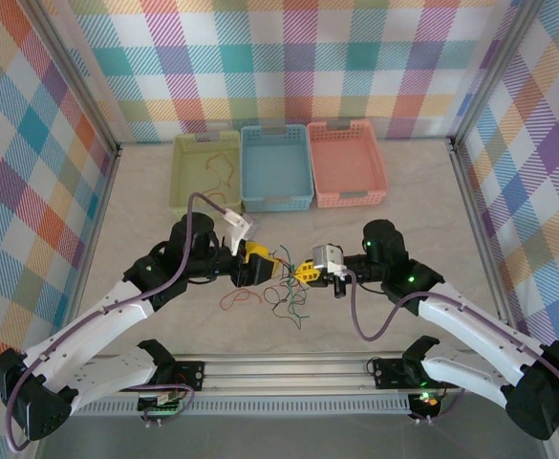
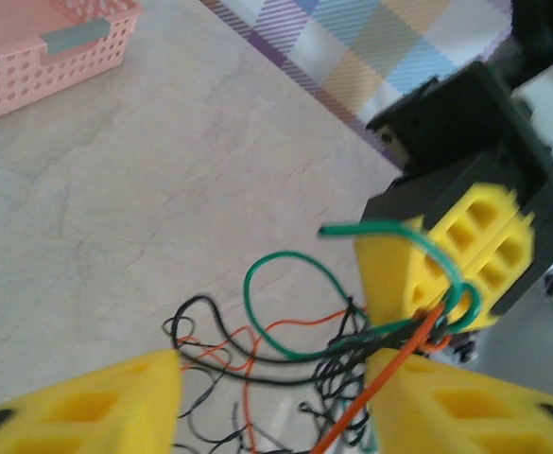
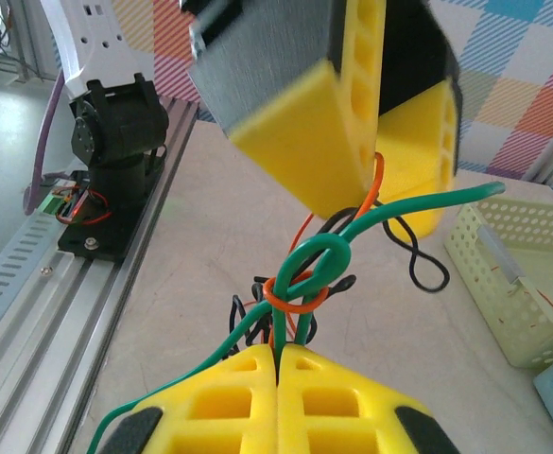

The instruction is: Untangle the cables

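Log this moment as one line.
left gripper: open, astride cables | right gripper: shut on cables | cables: knotted between grippers, rest on table

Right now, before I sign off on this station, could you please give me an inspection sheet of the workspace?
Surface: pale marbled table.
Job's things: tangled wires, orange-red, black and green, knotted between the two grippers; a few loose wires lie in the yellow-green basket.
Clutter: blue basket and pink basket lined up beside it at the far side.
Grippers: left gripper has its fingers apart, with wires crossing the gap; right gripper is shut on the green strands.
Cables: purple arm cables loop off each arm.
Surroundings: checked cloth walls; aluminium rail at the near edge.
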{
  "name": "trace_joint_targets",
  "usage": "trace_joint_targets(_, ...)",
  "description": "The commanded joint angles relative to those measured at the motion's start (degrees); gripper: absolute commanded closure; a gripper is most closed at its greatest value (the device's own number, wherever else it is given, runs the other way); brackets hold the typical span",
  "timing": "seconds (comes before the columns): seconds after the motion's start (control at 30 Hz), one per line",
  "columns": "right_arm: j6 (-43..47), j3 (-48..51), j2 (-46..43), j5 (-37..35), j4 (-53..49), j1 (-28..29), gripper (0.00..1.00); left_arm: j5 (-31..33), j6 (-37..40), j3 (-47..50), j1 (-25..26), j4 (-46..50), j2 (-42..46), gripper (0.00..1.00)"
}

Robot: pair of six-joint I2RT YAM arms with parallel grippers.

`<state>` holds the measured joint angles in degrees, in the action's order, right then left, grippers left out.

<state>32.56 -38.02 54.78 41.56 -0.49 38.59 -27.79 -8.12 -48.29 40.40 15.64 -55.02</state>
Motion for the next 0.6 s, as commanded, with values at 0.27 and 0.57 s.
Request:
trace_joint_targets(0.27,3.6,-2.5,-1.1,7.2,-2.7,-0.3,1.0,14.1,-3.6,0.3,0.3,-6.0,3.3,1.0)
trace_joint_targets(0.57,10.5,-2.6,-1.5,9.4,-4.6,0.9,1.0,15.1,-5.7,-4.0,-0.2,-3.4,-3.0,1.0)
